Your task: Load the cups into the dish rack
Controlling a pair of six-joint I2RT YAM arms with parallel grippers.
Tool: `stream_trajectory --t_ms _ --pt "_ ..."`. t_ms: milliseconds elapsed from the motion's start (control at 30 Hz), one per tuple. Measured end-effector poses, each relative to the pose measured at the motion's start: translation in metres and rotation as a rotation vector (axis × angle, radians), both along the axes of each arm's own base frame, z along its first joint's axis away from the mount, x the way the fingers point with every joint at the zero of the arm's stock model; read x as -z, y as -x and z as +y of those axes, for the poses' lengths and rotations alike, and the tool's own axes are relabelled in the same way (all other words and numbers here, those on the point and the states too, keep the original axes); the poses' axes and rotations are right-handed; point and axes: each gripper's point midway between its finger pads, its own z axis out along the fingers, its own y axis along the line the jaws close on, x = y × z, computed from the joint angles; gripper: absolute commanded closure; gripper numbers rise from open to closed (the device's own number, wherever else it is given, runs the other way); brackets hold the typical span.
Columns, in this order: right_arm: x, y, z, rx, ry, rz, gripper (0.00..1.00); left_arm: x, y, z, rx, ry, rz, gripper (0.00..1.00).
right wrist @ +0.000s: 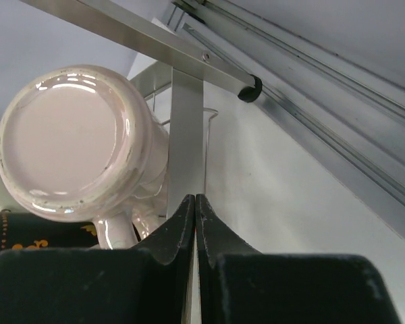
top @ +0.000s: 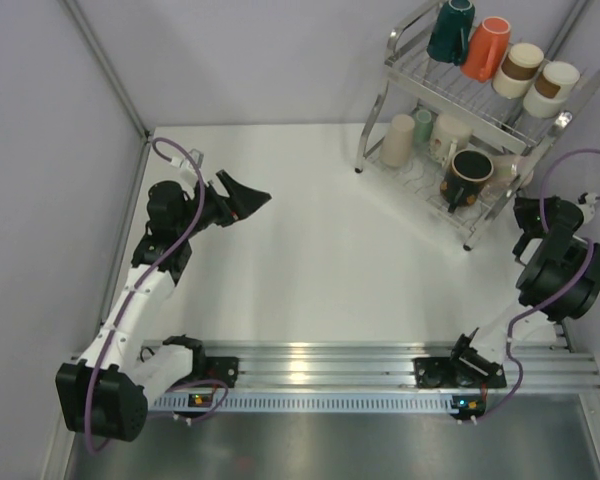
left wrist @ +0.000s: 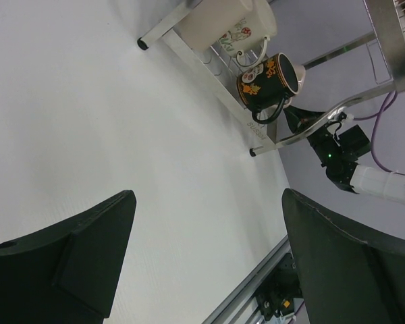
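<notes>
The dish rack [top: 460, 107] stands at the back right. Its upper shelf holds a dark teal cup [top: 450, 30], an orange cup [top: 487, 48] and two white-and-brown cups [top: 521, 68]. On the lower shelf are a beige cup [top: 398, 140], a mint cup [top: 423, 124], a white mug [top: 448, 134], a black mug [top: 470, 175] and a pinkish mug [right wrist: 74, 142]. My left gripper [top: 248, 195] hangs open and empty over the table's left side, pointing toward the rack. My right gripper [right wrist: 195, 197] is shut on nothing, its tips just short of a rack post [right wrist: 185, 121] beside the pinkish mug.
A grey wall runs along the left side and another behind the rack. An aluminium rail [top: 330, 360] crosses the near edge between the arm bases. The rack's foot [left wrist: 256, 152] rests on the white table [left wrist: 121, 101], with my right arm [left wrist: 341, 155] close beside it.
</notes>
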Motion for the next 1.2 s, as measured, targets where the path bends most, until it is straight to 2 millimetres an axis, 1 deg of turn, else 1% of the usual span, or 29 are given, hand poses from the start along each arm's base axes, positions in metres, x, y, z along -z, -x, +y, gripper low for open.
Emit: stream_trajectory --t_ms 67,133,300,500,767,833,1033,1200 --pt "0.001 -0.007 0.0 -0.01 -0.002 -0.011 1.0 0.001 -0.001 0.0 0.0 -0.003 0.002 0.05" --pt "-0.002 -0.014 0.001 -0.026 0.002 -0.028 1.0 0.004 -0.003 0.0 0.001 -0.006 0.009 0.05" --pt "-0.018 -0.03 0.007 -0.067 0.028 -0.081 1.0 0.008 -0.006 0.0 -0.001 -0.014 0.016 0.05" --pt "-0.033 -0.042 0.01 -0.109 0.05 -0.137 1.0 0.008 -0.006 0.0 -0.002 -0.016 0.017 0.05" --pt "-0.049 -0.06 0.022 -0.172 0.066 -0.202 1.0 0.012 -0.008 0.0 -0.005 -0.022 0.026 0.05" --pt "-0.051 -0.066 0.023 -0.189 0.068 -0.21 1.0 0.012 -0.008 0.001 -0.006 -0.022 0.025 0.05" --pt "-0.049 -0.073 0.023 -0.203 0.066 -0.213 1.0 0.013 -0.01 0.002 -0.015 -0.024 0.025 0.05" --pt "-0.053 -0.081 0.02 -0.219 0.074 -0.223 1.0 0.013 -0.01 0.002 -0.019 -0.025 0.025 0.05"
